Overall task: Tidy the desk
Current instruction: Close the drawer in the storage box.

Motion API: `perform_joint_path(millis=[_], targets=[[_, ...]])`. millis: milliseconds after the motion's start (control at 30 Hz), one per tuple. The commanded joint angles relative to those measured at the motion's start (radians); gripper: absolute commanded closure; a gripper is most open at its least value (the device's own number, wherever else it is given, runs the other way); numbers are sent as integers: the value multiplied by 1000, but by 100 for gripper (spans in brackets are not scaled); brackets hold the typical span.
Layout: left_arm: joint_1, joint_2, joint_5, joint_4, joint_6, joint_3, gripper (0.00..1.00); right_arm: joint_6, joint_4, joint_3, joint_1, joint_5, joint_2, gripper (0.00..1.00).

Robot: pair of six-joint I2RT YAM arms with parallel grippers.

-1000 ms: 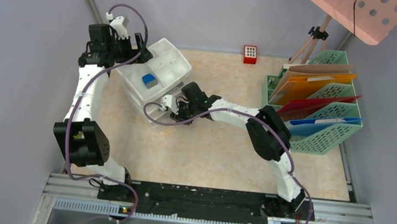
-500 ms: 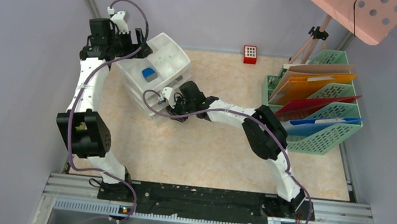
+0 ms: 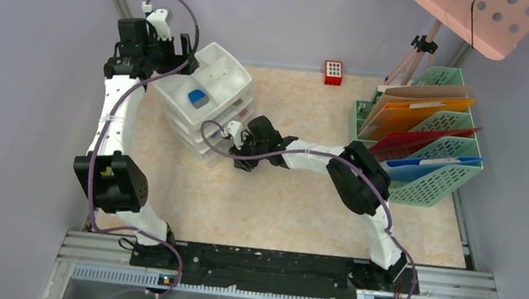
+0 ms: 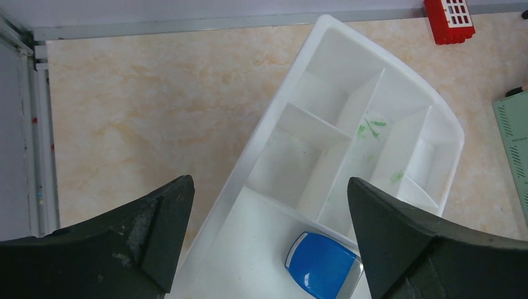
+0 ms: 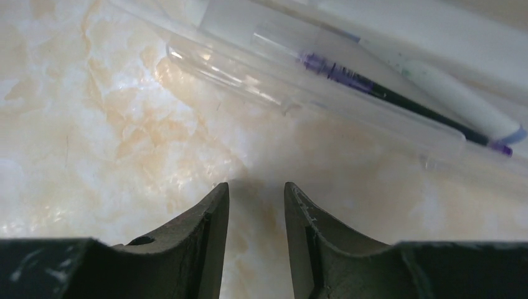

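Grey panels walled the beige marbled desk (image 3: 300, 205), which spanned the top view. At its far left stood a white drawer unit (image 3: 211, 103). The left gripper (image 4: 269, 187) hovered over its divided top tray, jaws spread wide, above a blue item (image 4: 324, 266). The right wrist view showed the right gripper (image 5: 256, 190) low over the desk, jaws narrowly apart and empty, near a clear drawer (image 5: 249, 78) holding a dark pen (image 5: 373, 90).

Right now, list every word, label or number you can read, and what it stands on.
No text is readable.
Yellow sticker on the left arm: too small.
White strip on the orange folder: too small.
Green marks in the white tray: scribbles, not letters.
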Motion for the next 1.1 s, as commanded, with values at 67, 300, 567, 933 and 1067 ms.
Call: perform_joint_path(millis=[67,300,567,933,1067], targets=[[-1,-33,-62,22,57,39,2,194,139,-115,-48,-18,-171,62],[-1,28,18,33,-11,34,6,333,202,-94,-99,-43,-131,66],[-2,31,96,92,-68,-32,11,455,241,28,-160,-84,19,74],[-2,33,200,124,-73,-114,19,615,360,135,-224,-208,149,75],[-2,36,210,127,-72,-124,20,713,427,138,-230,-258,172,75]])
